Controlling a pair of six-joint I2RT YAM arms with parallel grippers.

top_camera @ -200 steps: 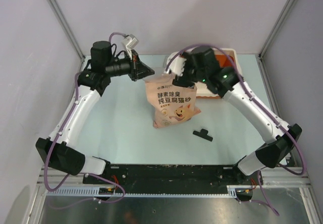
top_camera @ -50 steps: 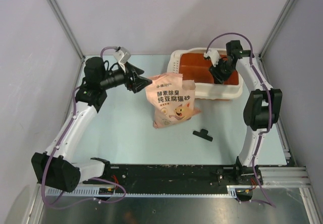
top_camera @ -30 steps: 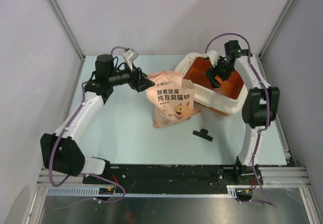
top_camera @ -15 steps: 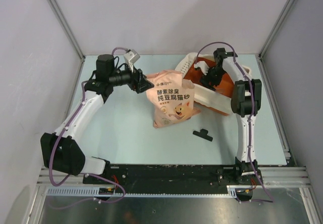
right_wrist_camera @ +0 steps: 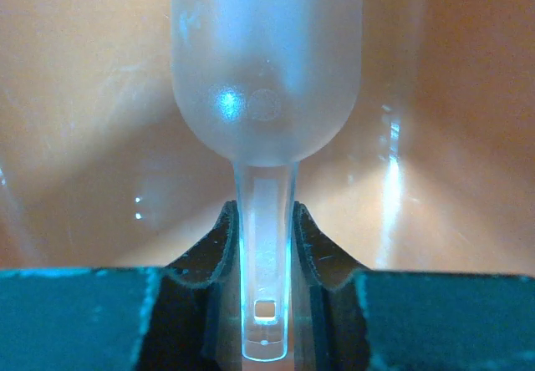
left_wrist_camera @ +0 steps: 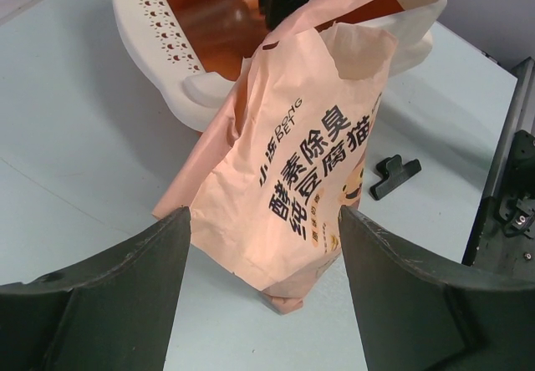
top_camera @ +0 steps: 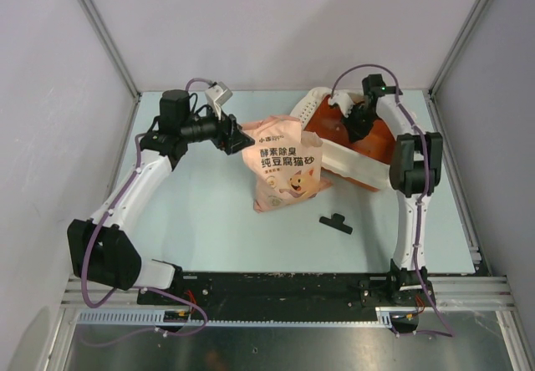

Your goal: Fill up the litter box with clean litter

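Top external view: take the pink bag as your reference; it stands near the middle of the tabletop.

- The litter box is behind and to the right of the bag, askew to the tabletop's edges. Its perforated ledge end is nearest the bag's top. The bag's upper edge overlaps the box's near wall. You cannot tell whether the box is lifted off the tabletop.
- Your right gripper is inside the box, behind and right of the bag. In the right wrist view its jaws are clamped on the flat handle of the clear scoop. The scoop's bowl points away from the wrist, over the orange inside.
- Your left gripper hovers just left of the bag's top, jaws wide apart and holding nothing. The left wrist view frames the bag between them.
- A black clip lies in front of and right of the bag, apart from it.
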